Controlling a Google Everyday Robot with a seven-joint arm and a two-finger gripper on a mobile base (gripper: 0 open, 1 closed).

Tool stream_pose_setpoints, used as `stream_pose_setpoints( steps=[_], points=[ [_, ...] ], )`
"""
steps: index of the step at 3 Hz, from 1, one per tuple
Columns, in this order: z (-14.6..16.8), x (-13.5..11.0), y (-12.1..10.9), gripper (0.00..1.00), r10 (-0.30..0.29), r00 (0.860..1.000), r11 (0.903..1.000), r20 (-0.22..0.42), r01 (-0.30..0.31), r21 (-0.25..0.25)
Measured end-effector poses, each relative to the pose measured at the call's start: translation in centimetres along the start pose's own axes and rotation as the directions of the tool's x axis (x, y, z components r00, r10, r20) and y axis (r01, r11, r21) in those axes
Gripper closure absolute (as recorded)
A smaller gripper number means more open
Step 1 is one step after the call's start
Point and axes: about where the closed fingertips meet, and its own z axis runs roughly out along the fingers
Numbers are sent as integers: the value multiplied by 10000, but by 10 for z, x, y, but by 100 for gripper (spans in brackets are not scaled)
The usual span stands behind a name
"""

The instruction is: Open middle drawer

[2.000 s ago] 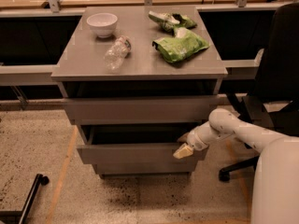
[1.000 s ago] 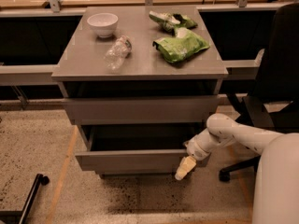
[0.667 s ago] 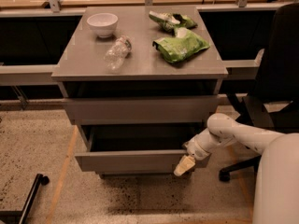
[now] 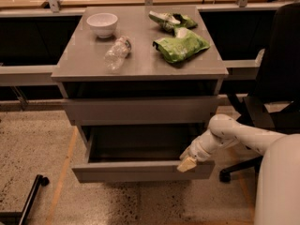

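Note:
The middle drawer [image 4: 140,171] is a wide shallow grey drawer with a plain flat front. It stands pulled well out of the grey cabinet, and its grey inside [image 4: 140,146] shows. My gripper [image 4: 187,163] sits at the top edge of the drawer's front panel, near its right end, and touches the panel. The white arm reaches in from the lower right. The drawer above [image 4: 140,110] has a plain grey front and sticks out only slightly. A lower drawer is hidden beneath the open one.
On the cabinet top [image 4: 84,60] are a white bowl [image 4: 102,23], a clear plastic bottle [image 4: 116,53] lying down and two green snack bags [image 4: 180,43]. A black office chair [image 4: 276,88] stands close on the right. A black wheeled leg [image 4: 28,196] is at lower left.
The middle drawer has slid further out toward the camera. My gripper has moved forward with its front panel.

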Motion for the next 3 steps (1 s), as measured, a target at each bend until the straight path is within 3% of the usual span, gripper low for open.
stream_pose_setpoints(
  steps=[1,3],
  points=[
    [-9,4,12,50,144,9998,9999,-115,-143,13],
    [-56,3,60,4,-97,9992,9993,-393,110,343]
  ],
)
